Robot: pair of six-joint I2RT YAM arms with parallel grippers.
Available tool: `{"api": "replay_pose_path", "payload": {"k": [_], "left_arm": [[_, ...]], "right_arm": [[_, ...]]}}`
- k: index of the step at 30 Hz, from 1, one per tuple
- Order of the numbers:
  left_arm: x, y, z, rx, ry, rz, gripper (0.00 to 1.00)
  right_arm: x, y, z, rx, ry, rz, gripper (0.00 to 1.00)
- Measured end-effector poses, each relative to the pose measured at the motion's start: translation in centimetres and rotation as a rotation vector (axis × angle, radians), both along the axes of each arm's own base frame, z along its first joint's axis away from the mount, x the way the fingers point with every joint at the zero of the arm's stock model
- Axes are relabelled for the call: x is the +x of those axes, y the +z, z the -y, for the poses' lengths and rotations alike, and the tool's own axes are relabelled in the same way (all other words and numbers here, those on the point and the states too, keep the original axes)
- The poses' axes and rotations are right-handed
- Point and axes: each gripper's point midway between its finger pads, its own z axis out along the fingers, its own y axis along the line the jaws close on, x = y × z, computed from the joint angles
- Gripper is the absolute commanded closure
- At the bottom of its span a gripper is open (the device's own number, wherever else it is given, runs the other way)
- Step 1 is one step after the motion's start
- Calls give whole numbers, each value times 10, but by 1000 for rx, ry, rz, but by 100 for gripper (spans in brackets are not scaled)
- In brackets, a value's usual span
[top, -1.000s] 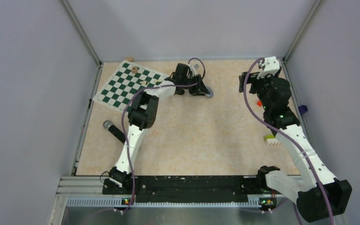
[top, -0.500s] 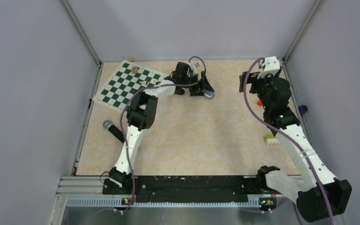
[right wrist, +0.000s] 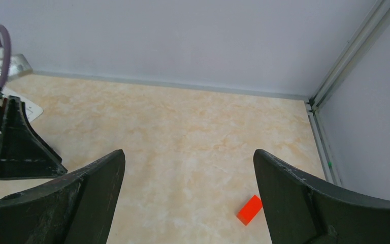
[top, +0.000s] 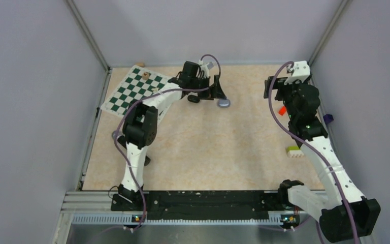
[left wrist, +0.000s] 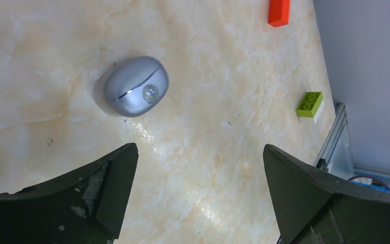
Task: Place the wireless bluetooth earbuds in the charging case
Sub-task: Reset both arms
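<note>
The charging case (left wrist: 136, 93) is a pale silver-purple oval with its lid closed, lying alone on the marbled table (left wrist: 223, 61). From above the case (top: 224, 102) sits at the back middle. My left gripper (left wrist: 199, 152) hangs open above the table just short of the case, with nothing between its fingers. In the top view the left gripper (top: 217, 89) is just behind and left of the case. My right gripper (right wrist: 189, 155) is open and empty at the back right, raised off the table. The earbuds are out of view.
A small dark oval object (top: 194, 98) lies left of the case. A green-and-white chessboard (top: 137, 91) with pieces covers the back left. A red block (right wrist: 249, 209) and a green-and-white brick (top: 294, 151) lie on the right. A microphone (top: 117, 135) is partly behind the left arm.
My left gripper has opened and pulled back off the case, leaving it closed on the table. The left arm's elbow has swung left. The right arm has shifted slightly right.
</note>
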Motion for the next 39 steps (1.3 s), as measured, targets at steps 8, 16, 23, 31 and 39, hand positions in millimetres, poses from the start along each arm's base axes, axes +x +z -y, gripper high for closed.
{"api": "replay_pose_path", "payload": {"k": [8,16,23,31,39], "left_arm": [[-23,128,-43,119,-97,435,1],[-85,238,-178,240,90,793,1],[-133,207,-273,358,328,822,1],[-191,220,-282,389,299,940,1],[-188,207,-301,451,400,954,1]], "right_arm": [[-11,5,-18,0,124,-31,1],[-36,5,-28,-51,223,-61,1],[-73,33,-24,-25,225,10,1],[-95,44,-25,2,245,7,1],[-93,16,-12,-21,176,-17,1]]}}
